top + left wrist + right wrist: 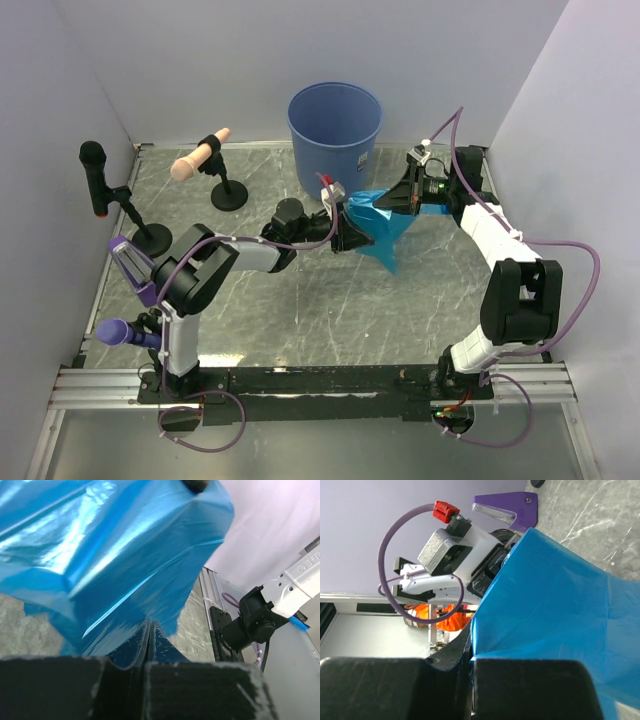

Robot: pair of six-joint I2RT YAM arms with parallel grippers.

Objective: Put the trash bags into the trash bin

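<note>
Thin translucent bright-blue plastic film bag (385, 232): off the table, spread between the two grippers at centre-right of the top view, with a loose tail drooping toward lower centre. It fills the upper left of the left wrist view and the right half of the right wrist view.

Left gripper (350, 222): jaws pinched narrow on the bag's left edge. In the wrist view the film runs into the closed slit between the black pads (200, 690).

Right gripper (402, 198): also clamped, on the bag's right edge. Its black fingers (530, 690) meet with the film's edge caught at the seam.

Round rigid medium-blue plastic bucket (335, 140): upright, mouth open, upper centre of the top view at the back of the marbled grey table (300, 310). The bag hangs near it, below and right in frame, not over the rim.

Judged step: carry. The bag is gripped and lifted but not yet deposited.

Next move likely calls for both arms travelling together toward upper centre, the tail high enough to clear the rim, and release only over the mouth. Flimsy film may drape on the rim.

Far left, well apart: black microphone on a stand (95, 170) and peach-coloured cylinder on a black stand (200, 155).
</note>
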